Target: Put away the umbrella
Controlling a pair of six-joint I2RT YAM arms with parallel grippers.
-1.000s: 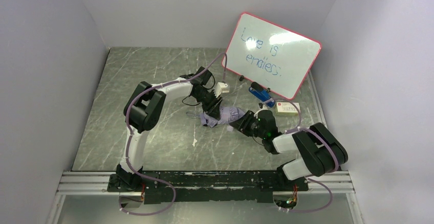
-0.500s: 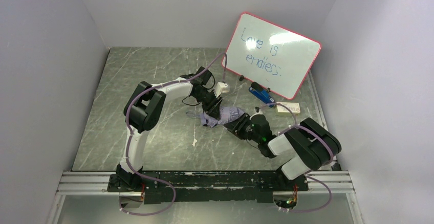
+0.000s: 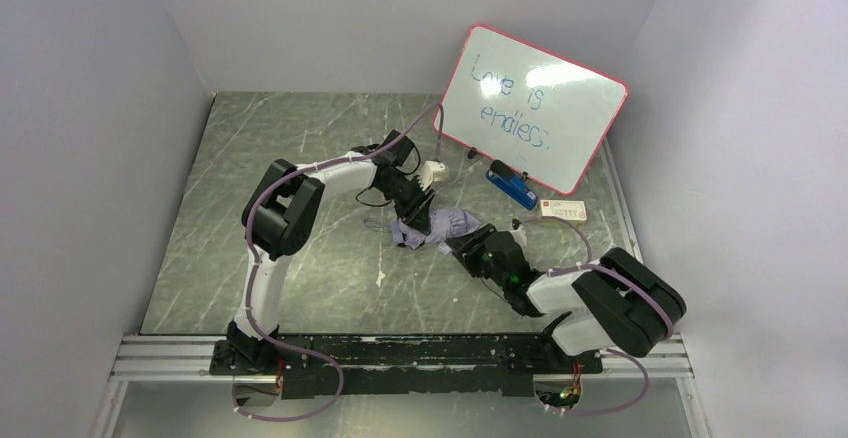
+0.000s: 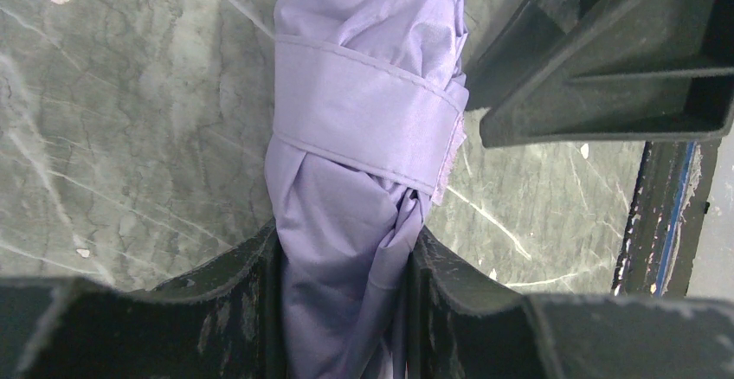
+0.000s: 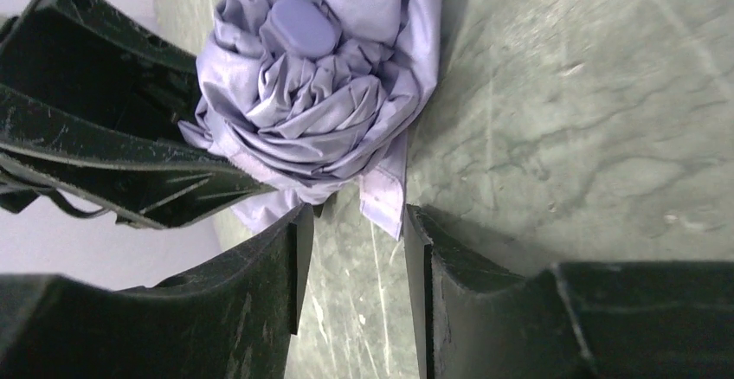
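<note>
Folded pale-lavender fabric umbrella: centre of grey marbled tabletop, strap wrapped | left end effector: clenched on bundle from 11 o'clock, steadying it | right end effector: released, at 4 o'clock, likely lining up on strap tab

Lavender umbrella; grey-green marbled table; red-framed whiteboard
</note>
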